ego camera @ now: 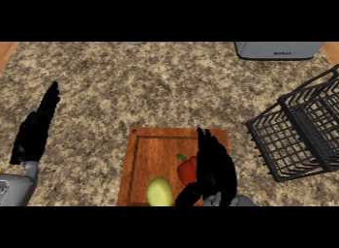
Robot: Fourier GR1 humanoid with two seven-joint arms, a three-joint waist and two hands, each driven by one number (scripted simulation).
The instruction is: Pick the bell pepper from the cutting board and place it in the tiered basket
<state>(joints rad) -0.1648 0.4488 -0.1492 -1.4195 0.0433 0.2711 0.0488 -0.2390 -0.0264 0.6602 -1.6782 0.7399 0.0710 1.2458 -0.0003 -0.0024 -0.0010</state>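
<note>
- Right hand [214, 167] over the right part of the cutting board [154, 145], fingers straight and pointing away toward the board's far edge, thumb angled down-left at the near edge; fingers spread narrow, nothing gripped.
- Bell pepper [187, 169], red with a green stem, lies on the board touching the left side of that hand; partly hidden by it. Not lifted.
- A pale green, rounded fruit or vegetable [160, 192] sits just beside the pepper, nearer the board's front edge; kind not clear.
- Board is wooden, reddish-brown, lying on the speckled stone counter [144, 82].
- Tiered basket [308, 131], black wire with a light wooden handle, stands to the right of the board, apart from it.
- Left hand [38, 128] at the left, open, fingers straight up, resting above the counter.
- Grey appliance [278, 50] at the far edge, upper right.
</note>
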